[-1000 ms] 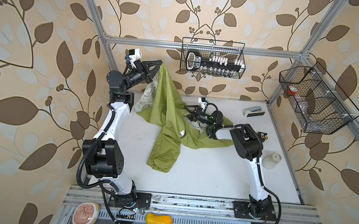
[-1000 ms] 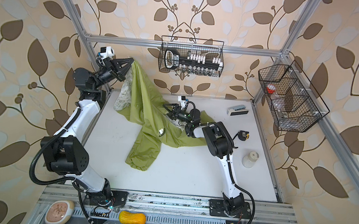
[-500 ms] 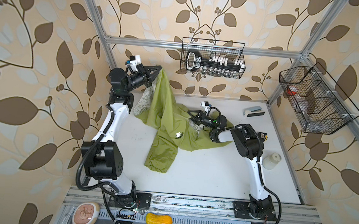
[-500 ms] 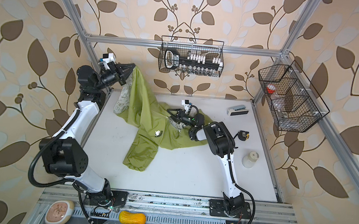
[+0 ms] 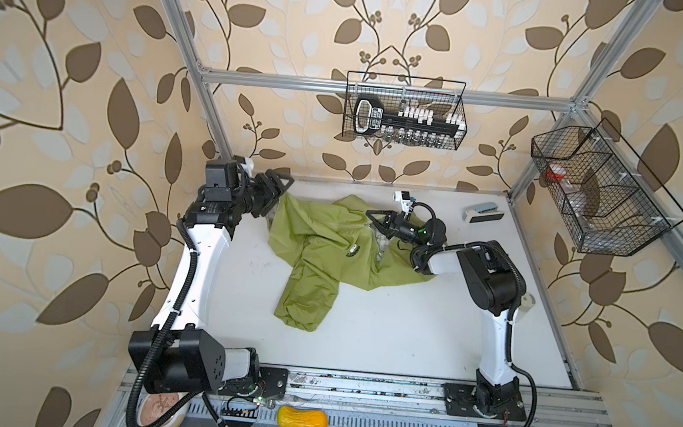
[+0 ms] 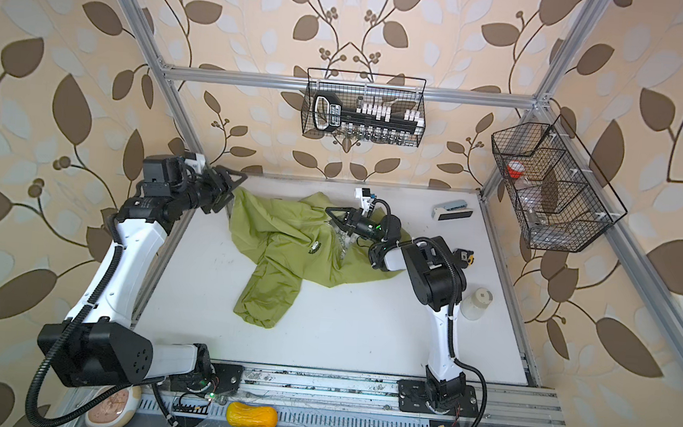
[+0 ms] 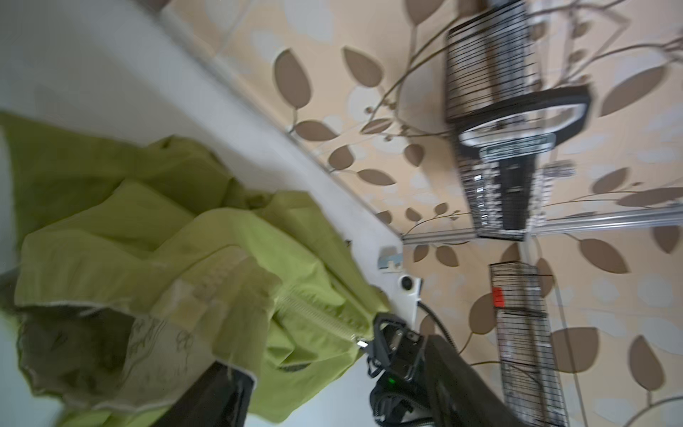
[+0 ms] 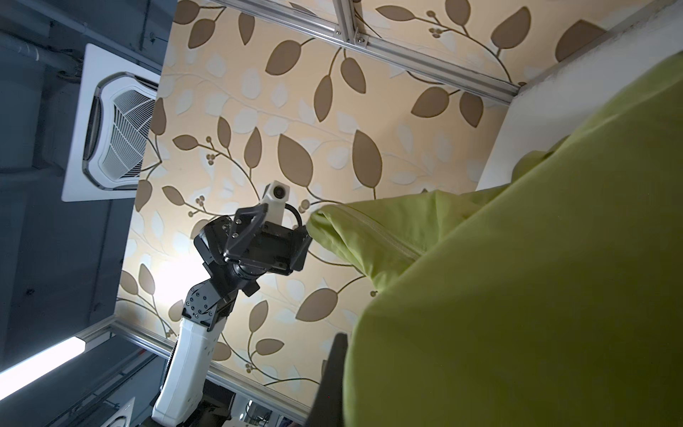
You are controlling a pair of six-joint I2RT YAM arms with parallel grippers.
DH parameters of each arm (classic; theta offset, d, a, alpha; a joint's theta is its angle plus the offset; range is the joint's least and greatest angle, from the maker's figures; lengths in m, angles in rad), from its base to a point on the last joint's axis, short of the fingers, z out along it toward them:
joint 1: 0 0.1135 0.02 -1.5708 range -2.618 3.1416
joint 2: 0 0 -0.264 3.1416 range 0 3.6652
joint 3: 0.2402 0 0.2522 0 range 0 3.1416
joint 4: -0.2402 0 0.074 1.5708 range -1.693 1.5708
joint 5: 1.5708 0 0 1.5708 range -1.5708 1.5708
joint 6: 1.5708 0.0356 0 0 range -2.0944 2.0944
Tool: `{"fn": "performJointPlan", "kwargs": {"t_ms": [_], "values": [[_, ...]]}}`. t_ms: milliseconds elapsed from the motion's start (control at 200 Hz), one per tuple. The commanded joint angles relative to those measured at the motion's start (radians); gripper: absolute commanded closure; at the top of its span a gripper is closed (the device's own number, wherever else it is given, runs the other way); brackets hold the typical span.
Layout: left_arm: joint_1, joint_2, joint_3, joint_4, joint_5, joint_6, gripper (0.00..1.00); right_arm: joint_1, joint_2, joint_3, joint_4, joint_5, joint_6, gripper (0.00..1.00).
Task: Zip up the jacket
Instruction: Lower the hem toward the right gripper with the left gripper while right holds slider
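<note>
The olive-green jacket (image 5: 319, 263) lies crumpled across the back middle of the white table (image 5: 405, 332) in both top views, one sleeve trailing toward the front. Its printed white lining (image 7: 155, 344) and zipper teeth (image 7: 318, 314) show in the left wrist view. My left gripper (image 5: 281, 193) stands open at the jacket's back-left corner, with fabric draped over one finger (image 7: 218, 392). My right gripper (image 5: 372, 221) is shut on the jacket's edge by the metal zipper pull (image 7: 361, 344). In the right wrist view, green fabric (image 8: 517, 295) hides all but one finger (image 8: 334, 369).
A wire basket (image 5: 404, 115) with tools hangs on the back wall, and a second wire basket (image 5: 600, 193) hangs on the right wall. A small white-and-blue device (image 5: 483, 212) lies at the back right. A white cup (image 6: 477, 303) stands behind the right arm.
My left gripper opened and dropped toward the back-left corner, so the raised jacket fell onto the table. My right gripper closed on the jacket's edge near the zipper.
</note>
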Motion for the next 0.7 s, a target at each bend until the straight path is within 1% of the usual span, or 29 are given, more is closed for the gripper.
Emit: {"fn": "performJointPlan", "kwargs": {"t_ms": [0,65,170,220,330,370,415,445,475,530,570,600,620,655,695], "values": [[0.033,-0.134,-0.047,-0.208,-0.180,0.140,0.24,0.022,-0.044,-0.043,-0.049,0.006,-0.076,1.00],[0.036,-0.190,-0.073,-0.264,-0.294,0.197,0.22,0.035,-0.057,-0.062,-0.089,0.014,-0.114,1.00],[0.038,-0.237,-0.086,-0.336,-0.392,0.269,0.21,0.048,-0.070,-0.080,-0.126,0.031,-0.147,1.00],[0.037,-0.256,-0.084,-0.354,-0.418,0.294,0.21,0.052,-0.072,-0.084,-0.126,0.038,-0.149,1.00],[0.039,-0.283,-0.056,-0.397,-0.462,0.309,0.18,0.059,-0.081,-0.085,-0.141,0.050,-0.154,1.00],[0.043,-0.291,-0.049,-0.401,-0.457,0.304,0.15,0.061,-0.085,-0.085,-0.152,0.055,-0.160,1.00],[0.052,-0.297,-0.046,-0.399,-0.444,0.282,0.08,0.063,-0.094,-0.083,-0.172,0.060,-0.173,1.00],[0.060,-0.297,-0.042,-0.397,-0.420,0.257,0.05,0.063,-0.100,-0.082,-0.188,0.063,-0.182,1.00],[0.071,-0.292,-0.040,-0.387,-0.370,0.228,0.05,0.065,-0.106,-0.080,-0.203,0.068,-0.190,1.00],[0.076,-0.279,-0.064,-0.338,-0.214,0.141,0.05,0.066,-0.114,-0.075,-0.232,0.075,-0.205,1.00],[0.075,-0.272,-0.115,-0.260,-0.065,0.043,0.06,0.066,-0.119,-0.070,-0.255,0.082,-0.216,1.00],[0.063,-0.272,-0.179,-0.169,0.033,-0.066,0.07,0.067,-0.121,-0.062,-0.269,0.087,-0.222,1.00],[0.043,-0.278,-0.232,-0.088,0.079,-0.147,0.08,0.066,-0.122,-0.059,-0.277,0.091,-0.227,1.00],[-0.006,-0.294,-0.323,0.055,0.112,-0.278,0.09,0.068,-0.122,-0.052,-0.289,0.095,-0.229,1.00],[-0.082,-0.323,-0.398,0.167,0.070,-0.380,0.08,0.067,-0.122,-0.046,-0.297,0.098,-0.228,1.00]]}}
